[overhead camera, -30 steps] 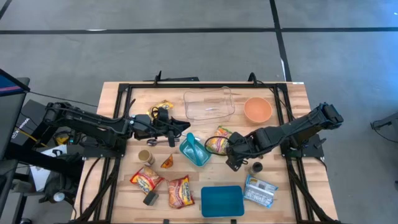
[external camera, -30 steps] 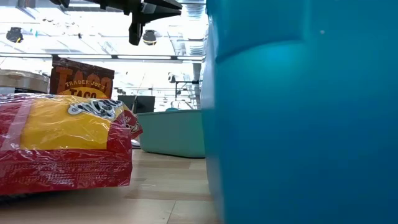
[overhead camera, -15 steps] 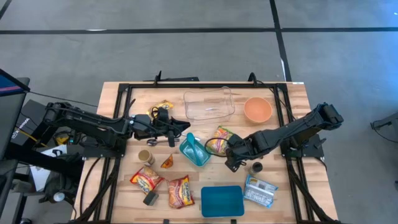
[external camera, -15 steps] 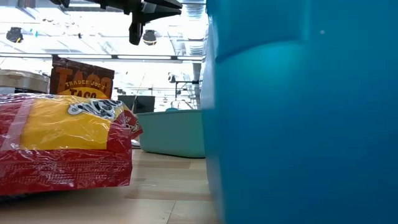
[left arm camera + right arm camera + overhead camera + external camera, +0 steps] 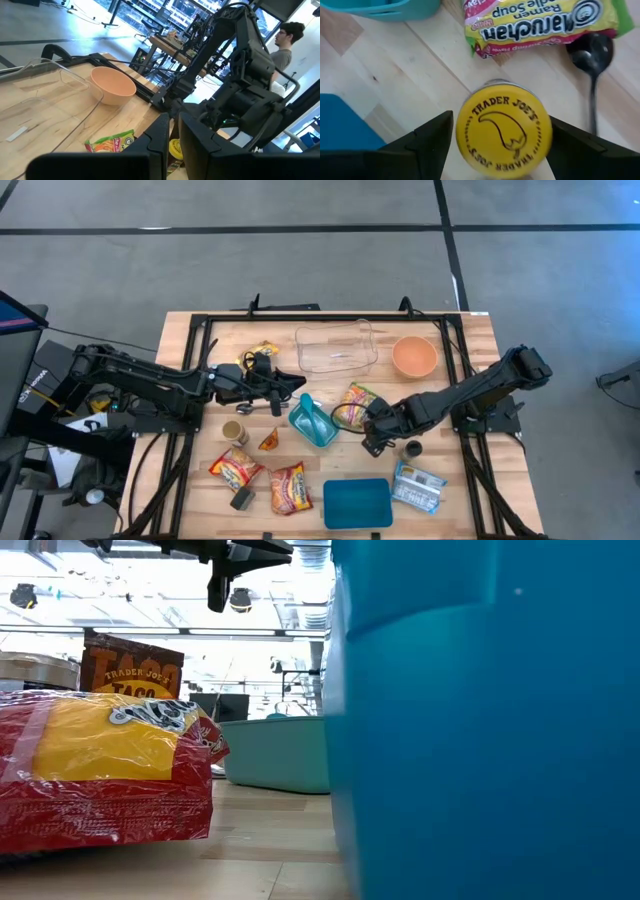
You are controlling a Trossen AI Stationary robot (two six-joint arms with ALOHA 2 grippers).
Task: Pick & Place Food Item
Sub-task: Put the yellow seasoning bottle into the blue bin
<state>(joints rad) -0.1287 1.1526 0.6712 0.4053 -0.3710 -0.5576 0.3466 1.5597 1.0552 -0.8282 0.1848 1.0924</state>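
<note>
Since the earlier frames the right arm has eased its gripper (image 5: 372, 438) slightly down and toward 6 o'clock; everything else on the bench (image 5: 180, 330) is unmoved. The gripper's fingers stand wide apart, one on each side of a yellow-lidded jar (image 5: 503, 131), not yet clamped. The jar stands at 6 o'clock from a ramen packet (image 5: 540, 22). The left gripper (image 5: 283, 388), fingers together and empty, waits at the bench's left.

Risk, I judge: closing off-centre could tip the jar or pinch the packet's edge.

Count: two arms, two jars, one bowl (image 5: 414, 356), one clear tray (image 5: 336, 346).
</note>
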